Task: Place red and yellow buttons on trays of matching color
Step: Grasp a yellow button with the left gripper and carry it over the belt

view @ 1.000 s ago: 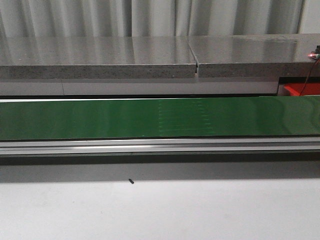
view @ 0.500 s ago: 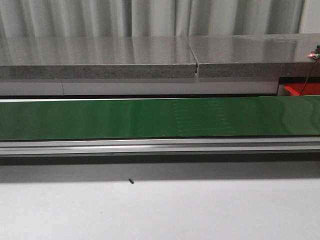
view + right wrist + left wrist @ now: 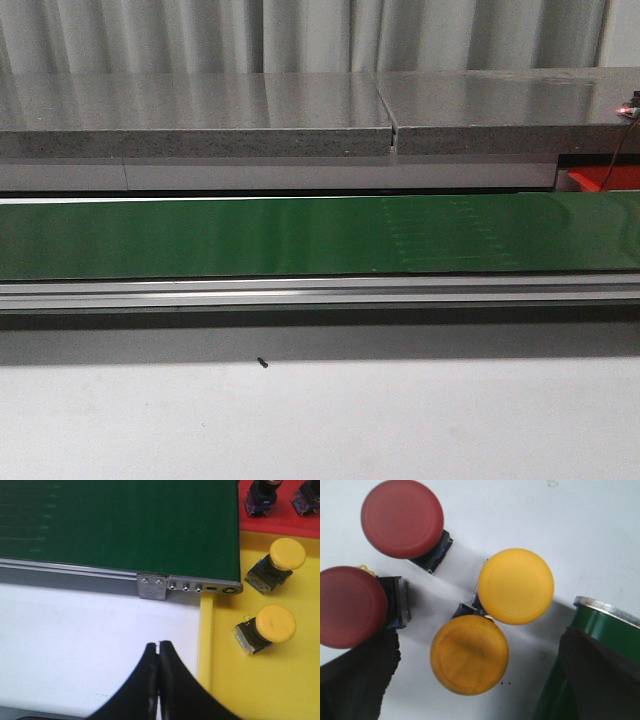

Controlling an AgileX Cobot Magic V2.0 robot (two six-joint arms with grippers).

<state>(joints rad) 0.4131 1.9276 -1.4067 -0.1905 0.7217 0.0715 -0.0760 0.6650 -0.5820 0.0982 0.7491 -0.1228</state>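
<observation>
Under your left gripper (image 3: 475,680) you have four buttons standing on the white table (image 3: 600,535) — two red, two yellow. One red button (image 3: 402,519) sits clear of the others; the second red button (image 3: 351,606) lies by the dark left-hand finger (image 3: 357,677). The two yellow ones overlap: a yellow button (image 3: 516,586) at about one o'clock from the darker yellow button (image 3: 469,655), which lies between the wide-apart fingers, neither one touching it. The green conveyor belt (image 3: 600,645) rounds its end just beside the other finger. Your right gripper (image 3: 159,680) has its fingers pressed together on nothing, over the white surface beside the yellow tray (image 3: 260,680). That tray holds two yellow-capped buttons standing upright — one (image 3: 276,560) at twelve o'clock of the other (image 3: 267,627), apart. On the red tray (image 3: 280,522) you can count two dark button bodies (image 3: 262,497) at the frame edge; their caps are cut off. In the front view the belt (image 3: 200,238) carries nothing, and neither arm shows.
</observation>
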